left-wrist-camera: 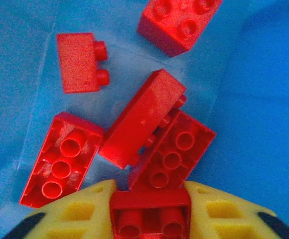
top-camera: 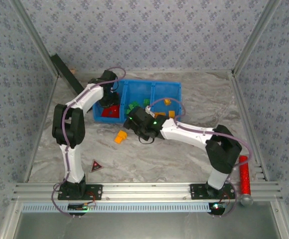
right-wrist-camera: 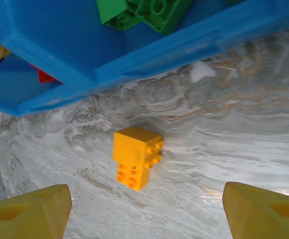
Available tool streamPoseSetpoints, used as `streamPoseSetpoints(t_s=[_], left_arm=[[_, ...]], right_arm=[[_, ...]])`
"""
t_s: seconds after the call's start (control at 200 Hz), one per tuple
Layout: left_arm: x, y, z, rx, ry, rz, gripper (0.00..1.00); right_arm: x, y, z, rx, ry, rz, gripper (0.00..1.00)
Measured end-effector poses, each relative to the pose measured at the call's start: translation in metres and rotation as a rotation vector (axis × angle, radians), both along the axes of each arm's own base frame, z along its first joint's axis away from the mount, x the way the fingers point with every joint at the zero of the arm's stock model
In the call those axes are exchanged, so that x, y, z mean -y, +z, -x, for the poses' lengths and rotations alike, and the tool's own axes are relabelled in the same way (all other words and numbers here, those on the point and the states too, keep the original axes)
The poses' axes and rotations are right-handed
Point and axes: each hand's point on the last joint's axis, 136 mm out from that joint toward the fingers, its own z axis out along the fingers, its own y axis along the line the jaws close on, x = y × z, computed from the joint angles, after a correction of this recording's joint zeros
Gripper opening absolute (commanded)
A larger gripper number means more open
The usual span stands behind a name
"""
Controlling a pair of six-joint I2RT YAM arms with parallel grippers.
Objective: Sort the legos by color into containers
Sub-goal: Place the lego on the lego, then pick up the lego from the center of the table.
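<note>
A grey marbled table [top-camera: 184, 159] was enclosed by patterned wallpaper [top-camera: 149, 30]. On it a blue bin [top-camera: 139, 89] was set. Its left compartment was entered by the left gripper [left-wrist-camera: 149, 196], whose fingers were closed on a red lego [left-wrist-camera: 149, 219] just above other red legos [left-wrist-camera: 60, 159] scattered on the bin's floor. Just in front of the bin, an orange lego [right-wrist-camera: 137, 157] was seen on the table, framed between the widely spread fingers of the right gripper [right-wrist-camera: 144, 199] and slightly ahead of them.
</note>
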Motion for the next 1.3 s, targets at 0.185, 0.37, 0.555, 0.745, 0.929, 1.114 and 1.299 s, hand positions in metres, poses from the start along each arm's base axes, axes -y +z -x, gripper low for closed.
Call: streamPoseSetpoints(t_s=[0.185,0.37,0.555,0.745,0.929,1.114,1.299], left_arm=[[-0.006,0.000,-0.002,0.000,0.007,0.004,0.59],[-0.008,0.012,-0.003,0.018,0.005,0.036,0.61],[-0.009,0.071,0.000,0.133,0.001,0.115,0.63],[-0.009,0.144,0.011,0.289,-0.017,0.197,0.66],[-0.008,0.182,0.025,0.375,-0.048,0.238,0.67],[-0.009,0.181,0.027,0.367,-0.057,0.257,0.67],[-0.017,0.177,0.026,0.353,-0.043,0.277,0.67]], right_arm=[[-0.023,-0.017,-0.008,-0.030,0.022,0.038,0.82],[-0.048,-0.030,-0.015,-0.046,0.077,0.095,0.82],[-0.062,-0.042,-0.011,-0.065,0.134,0.162,0.83],[-0.059,-0.057,-0.004,-0.104,0.162,0.237,0.85],[-0.050,-0.064,-0.003,-0.126,0.155,0.267,0.85],[-0.047,-0.075,-0.010,-0.141,0.144,0.286,0.84],[-0.048,-0.086,-0.022,-0.149,0.146,0.303,0.81]])
